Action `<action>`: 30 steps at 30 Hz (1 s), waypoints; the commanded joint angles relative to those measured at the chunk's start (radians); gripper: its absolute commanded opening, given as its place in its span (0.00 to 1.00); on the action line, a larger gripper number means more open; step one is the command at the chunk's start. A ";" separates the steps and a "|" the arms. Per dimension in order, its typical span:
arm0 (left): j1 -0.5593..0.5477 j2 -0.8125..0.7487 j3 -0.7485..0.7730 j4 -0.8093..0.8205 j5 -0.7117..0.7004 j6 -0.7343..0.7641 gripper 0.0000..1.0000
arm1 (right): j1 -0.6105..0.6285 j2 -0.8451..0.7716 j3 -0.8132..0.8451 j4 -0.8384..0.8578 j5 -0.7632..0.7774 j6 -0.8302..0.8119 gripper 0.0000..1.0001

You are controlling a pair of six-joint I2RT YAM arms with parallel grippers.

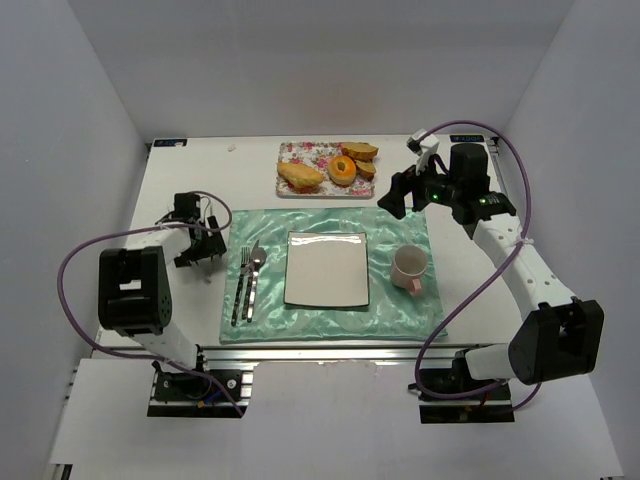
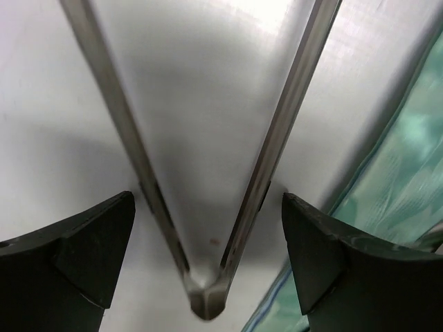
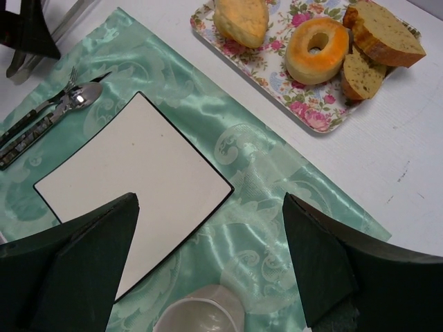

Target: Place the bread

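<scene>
The bread (image 1: 342, 170) is a golden-orange ring bun on the floral tray (image 1: 290, 152) at the back of the table; it also shows in the right wrist view (image 3: 317, 50). My right gripper (image 1: 400, 196) is open and empty, hovering over the mat's back right corner, short of the tray; in its own view (image 3: 211, 228) mat and plate lie below it. My left gripper (image 1: 203, 246) is open at the mat's left edge. In its own view (image 2: 208, 228) its fingers straddle the hinge end of metal tongs (image 2: 206, 297) lying on the table, without touching them.
On the tray lie an elongated roll (image 3: 239, 19) and toast-like slices (image 3: 381, 31). A green mat (image 1: 400, 225) holds a white square plate (image 1: 327, 268), a pink cup (image 1: 409, 268) to its right, and cutlery (image 1: 248, 282) to its left.
</scene>
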 commanded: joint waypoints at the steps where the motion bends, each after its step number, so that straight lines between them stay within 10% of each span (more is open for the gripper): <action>1: 0.004 0.043 0.045 0.035 -0.038 0.014 0.94 | -0.003 0.002 0.044 0.044 -0.031 0.022 0.89; 10: 0.004 0.119 0.088 0.054 -0.082 0.000 0.77 | -0.012 0.005 0.051 0.038 -0.036 0.020 0.89; 21: 0.004 -0.005 0.060 0.045 0.013 0.003 0.09 | -0.023 -0.004 0.038 0.033 -0.047 0.020 0.89; 30: -0.099 -0.262 0.184 -0.061 0.381 -0.035 0.21 | -0.034 -0.005 0.022 0.055 -0.057 0.037 0.89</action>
